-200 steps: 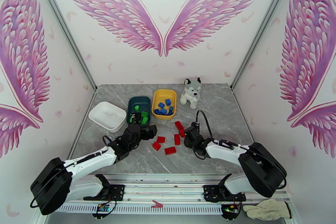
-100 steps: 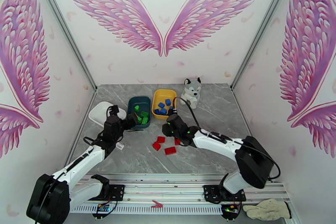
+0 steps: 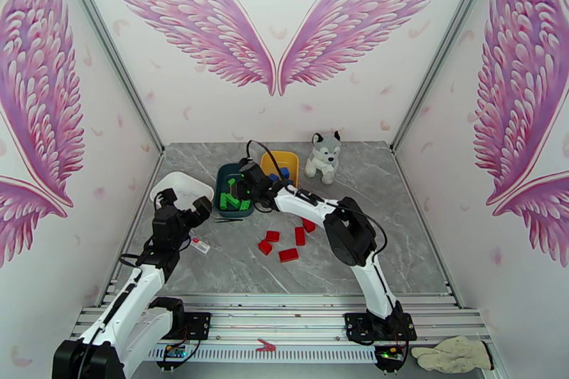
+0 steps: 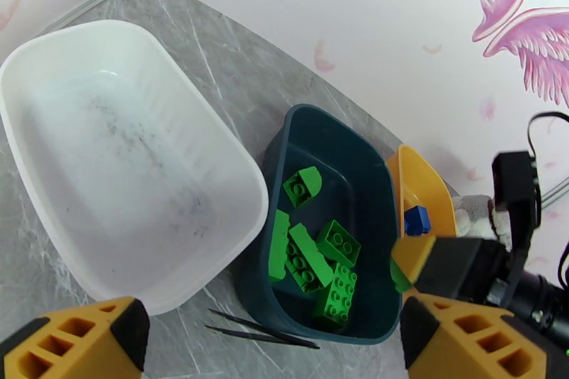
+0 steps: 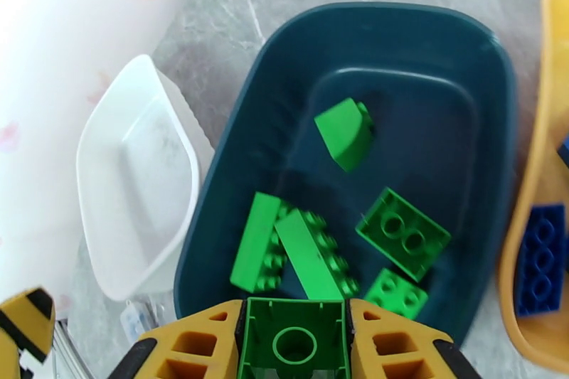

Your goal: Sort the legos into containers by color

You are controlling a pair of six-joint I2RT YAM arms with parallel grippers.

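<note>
Green brick [image 5: 293, 346], gripped by the right hand [image 5: 295, 327], now hangs over the teal tray [image 5: 491, 124], ready to drop; the left hand [image 3: 183, 205], open, has pulled back.

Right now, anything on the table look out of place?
A thin black tweezer-like tool lies just in front of the teal tray, and a plush husky sits at the back. Neither belongs to the sorting.
</note>
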